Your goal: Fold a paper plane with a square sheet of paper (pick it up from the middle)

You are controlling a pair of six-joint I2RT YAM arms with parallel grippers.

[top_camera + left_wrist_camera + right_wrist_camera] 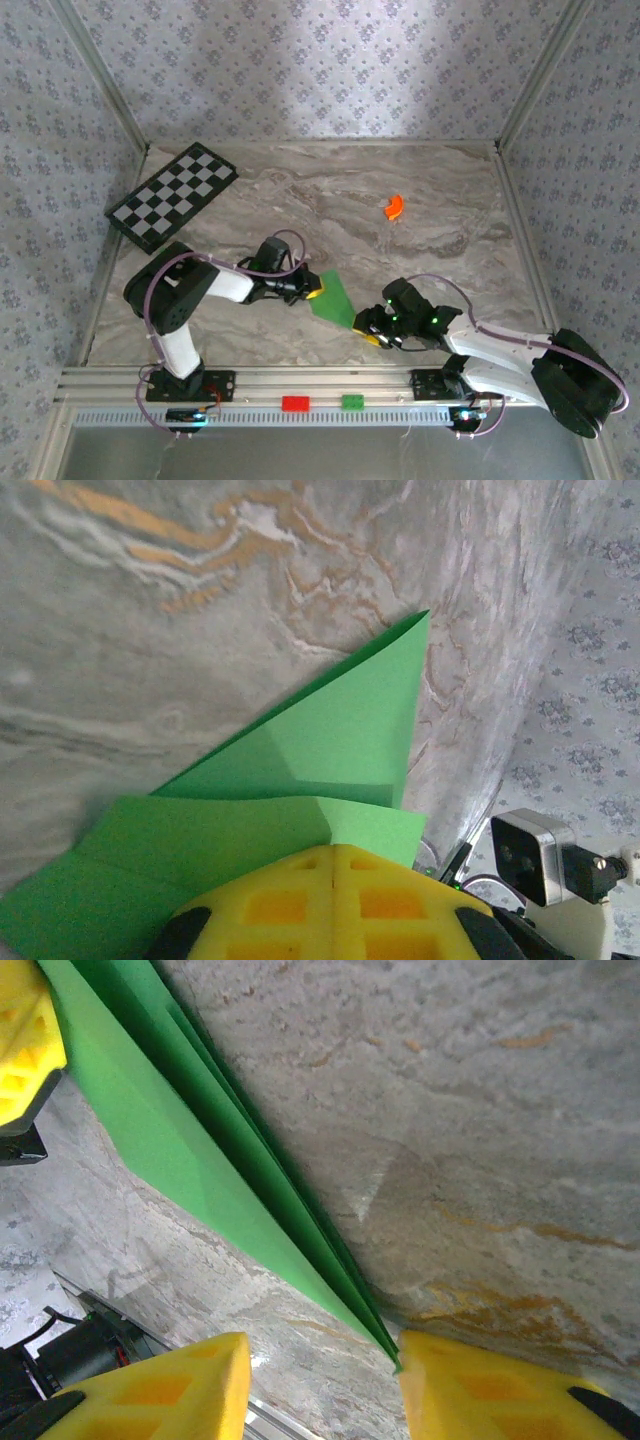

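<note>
From above, the square sheet of paper [333, 297] lies by the table's [300, 190] near edge, about midway along it. It is already folded to a tapering wedge, though the final wing folds look still to come, and the left gripper [313, 292] is at its left side with the right gripper [368, 330] at its near point; no container stands there. At the left wrist, the fingers [400, 905] are shut tight over the folded flaps, and whether they pinch or merely press cannot be told. At the right wrist, the fingers [180, 1390] stand partly apart astride the layered tip, gripping nothing.
</note>
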